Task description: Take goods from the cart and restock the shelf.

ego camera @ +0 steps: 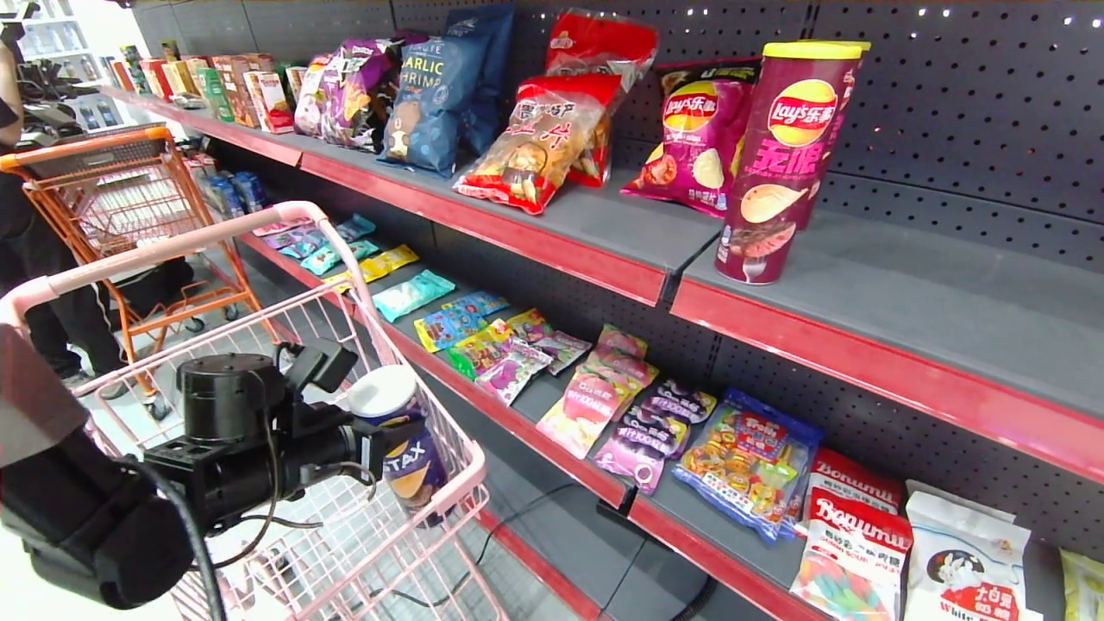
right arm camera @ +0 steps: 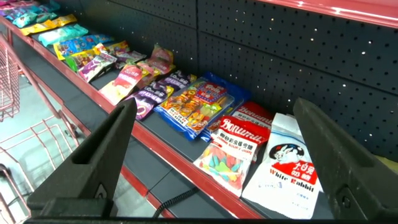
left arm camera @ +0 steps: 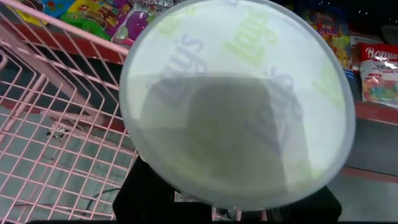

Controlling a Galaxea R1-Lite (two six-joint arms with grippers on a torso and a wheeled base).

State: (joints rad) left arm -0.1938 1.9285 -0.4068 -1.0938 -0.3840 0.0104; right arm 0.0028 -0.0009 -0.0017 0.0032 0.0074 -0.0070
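Legible print in the head view: a round logo and large characters on the purple chip canister [ego camera: 776, 164], upper right. White block letters on the dark blue snack bag [ego camera: 431, 103], upper centre. Pale letters on the chip can [ego camera: 414, 461], lower left. A rabbit emblem with lettering on the white bag [ego camera: 966, 552], lower right.

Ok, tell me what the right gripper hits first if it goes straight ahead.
Probably the red gummy bag on the lower shelf, dead ahead of the open right gripper. Depth is unclear, so the shelf's edge could come first.
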